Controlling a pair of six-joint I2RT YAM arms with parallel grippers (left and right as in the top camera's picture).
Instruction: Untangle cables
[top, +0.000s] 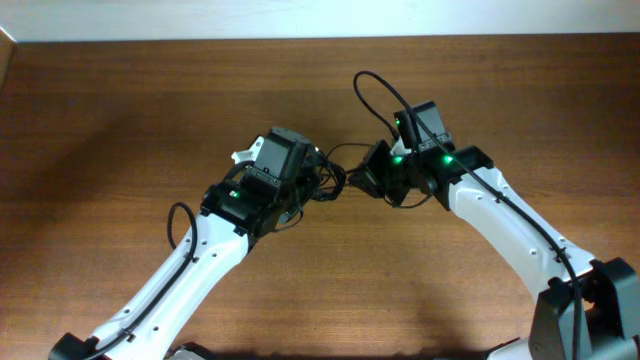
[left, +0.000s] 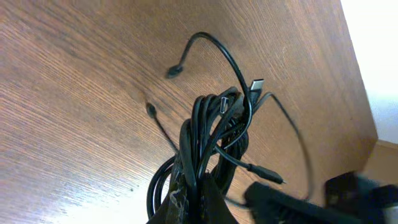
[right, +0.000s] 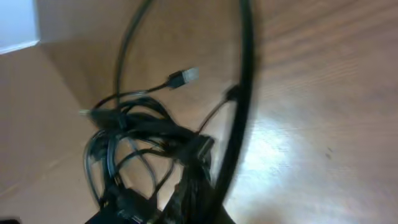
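Nothing readable showing in any of three views. Cables (left: 200, 134) carrying no legible mark or label. Right wrist view blurring too much for any fine print to come through.

From overhead, the wrist housings (top: 275, 160) hide the left gripper (top: 318, 184) and right gripper (top: 367, 181); the cables (top: 338, 168) between them are too thin to trace. The left wrist view's bottom edge cuts off the left gripper's fingers (left: 184, 200). The right wrist view is blurred, leaving the right gripper's hold on the cables unreadable.
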